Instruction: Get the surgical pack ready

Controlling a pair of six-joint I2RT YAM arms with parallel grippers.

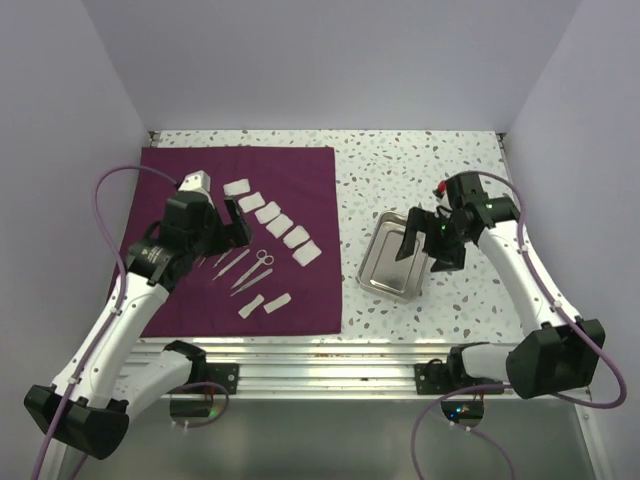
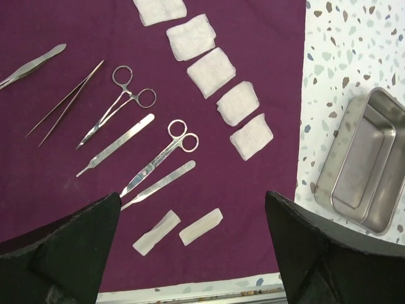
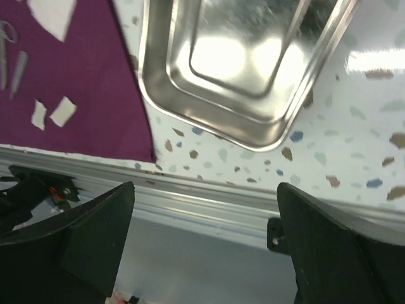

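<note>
Done: basically nothing yet. The cloth lies flat, with scissors, tweezers and gauze loose on it.
Tray: empty, on the bare tabletop just right of the cloth, not touching it.
Left to do: I'd guess load the tray, then fold it all into a bundle.
Tools: your left tool is spread wide over the instruments; your right tool is spread wide over the tray. Both hold nothing.
Edges: the cloth's front hem runs close to the tabletop's near edge.
Room: open tabletop behind the tray; walls on three sides.

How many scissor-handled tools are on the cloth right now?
2. The clamp lies beside the thin tweezers; the scissors lie nearer the cloth's front edge, left of the gauze pads. More could lie outside the left wrist view.
</note>
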